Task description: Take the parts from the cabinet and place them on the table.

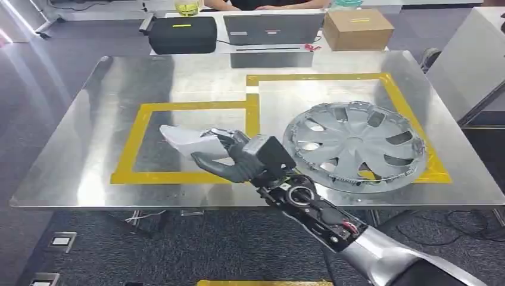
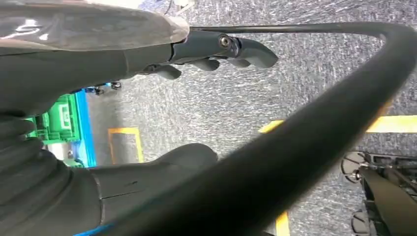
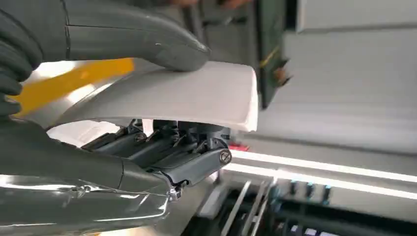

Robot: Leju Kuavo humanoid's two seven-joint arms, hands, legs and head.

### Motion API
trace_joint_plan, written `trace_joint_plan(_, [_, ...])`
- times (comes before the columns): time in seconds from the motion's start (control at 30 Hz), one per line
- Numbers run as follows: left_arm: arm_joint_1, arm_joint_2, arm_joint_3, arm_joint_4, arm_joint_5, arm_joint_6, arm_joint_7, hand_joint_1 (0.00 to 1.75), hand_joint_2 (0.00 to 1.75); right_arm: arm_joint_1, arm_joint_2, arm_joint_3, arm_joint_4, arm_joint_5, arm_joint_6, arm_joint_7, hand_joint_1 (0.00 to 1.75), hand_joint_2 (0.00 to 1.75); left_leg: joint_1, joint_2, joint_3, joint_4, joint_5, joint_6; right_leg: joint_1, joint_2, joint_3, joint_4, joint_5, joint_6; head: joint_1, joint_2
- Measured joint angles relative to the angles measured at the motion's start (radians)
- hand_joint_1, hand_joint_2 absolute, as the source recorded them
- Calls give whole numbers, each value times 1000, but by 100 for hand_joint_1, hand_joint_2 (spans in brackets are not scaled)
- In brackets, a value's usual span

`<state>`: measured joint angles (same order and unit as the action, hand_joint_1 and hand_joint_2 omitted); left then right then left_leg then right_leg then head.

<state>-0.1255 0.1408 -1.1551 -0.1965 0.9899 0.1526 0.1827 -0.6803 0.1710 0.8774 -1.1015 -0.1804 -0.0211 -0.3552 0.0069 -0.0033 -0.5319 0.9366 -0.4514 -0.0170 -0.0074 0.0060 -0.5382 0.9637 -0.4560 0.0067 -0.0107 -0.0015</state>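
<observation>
Head view: we saw right hand [image 1: 229, 156] at frame centre, fingers clamped on white part [image 1: 181, 138] over table [image 1: 119, 89]; hubcap [image 1: 355, 146] right. Left hand [image 2: 147, 113] fingers apart, empty.

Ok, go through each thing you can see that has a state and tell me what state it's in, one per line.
white part: held above the table, inside the left yellow-taped box.
right hand: grips the white part, thumb on one face, fingers on the other.
left hand: holds nothing, fingers apart, over carpet.
wheel cover: lying flat on the table, untouched.
laptop: lid up.
cardboard box: closed.
</observation>
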Motion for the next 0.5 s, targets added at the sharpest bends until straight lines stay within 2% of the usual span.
trace_joint_plan(0.17, [0, 1, -5, 0, 1, 0, -1, 0, 175, -72, 64, 3, 205, 61, -79, -5, 131, 175, 0, 0, 0, 0, 0, 0, 0, -1, 0, 0, 0, 0, 0, 0])
trace_joint_plan(0.3, [1, 3, -7, 0, 1, 0, -3, 0, 175, -93, 97, 8, 308, 84, -103, 5, 131, 175, 0, -1, 0, 0, 0, 0, 0, -1, 0, 0, -1, 0, 1, 0])
trace_joint_plan(0.4, [1, 5, -8, 0, 2, -3, -3, 0, 175, -109, 117, 12, 376, 140, -146, 46, 131, 175, 0, 0, 0, 0, 0, 0, 0, 0, 0, -1, -1, 0, 1, 0])
trace_joint_plan(0.5, [1, 5, -12, 0, 2, -5, -3, 0, 175, -119, 133, 23, 438, 201, -186, 115, 131, 175, 0, 0, 0, 0, 0, 0, 0, -1, 0, -1, 0, 0, 1, 0])
